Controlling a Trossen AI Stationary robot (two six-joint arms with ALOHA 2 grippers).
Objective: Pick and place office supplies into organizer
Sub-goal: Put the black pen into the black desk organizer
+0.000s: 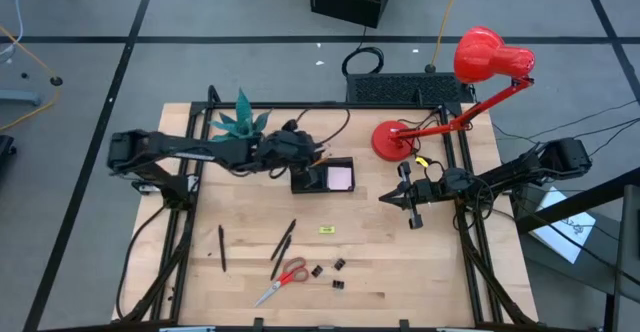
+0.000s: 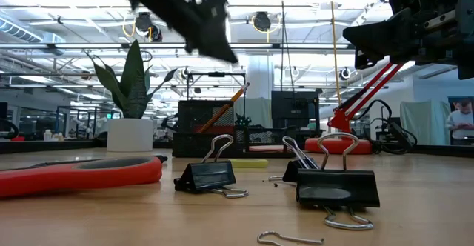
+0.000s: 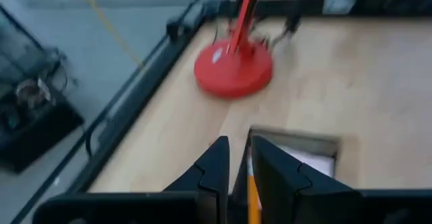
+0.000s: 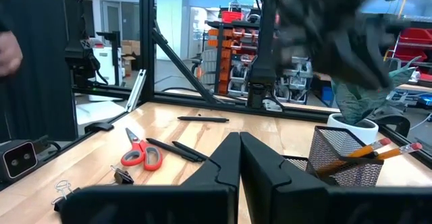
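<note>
Left gripper: poised over the organizer; fingers slightly parted, an orange pencil seen between them; grip cannot be told.
Right gripper: pressed together, empty, waiting.
Remaining supplies: pens and scissors lie nearer the left arm, long axes diagonal.

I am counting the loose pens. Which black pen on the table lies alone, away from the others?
The pen nearest the left arm's side lies alone; the other two pens lie close together beside the red scissors.
</note>
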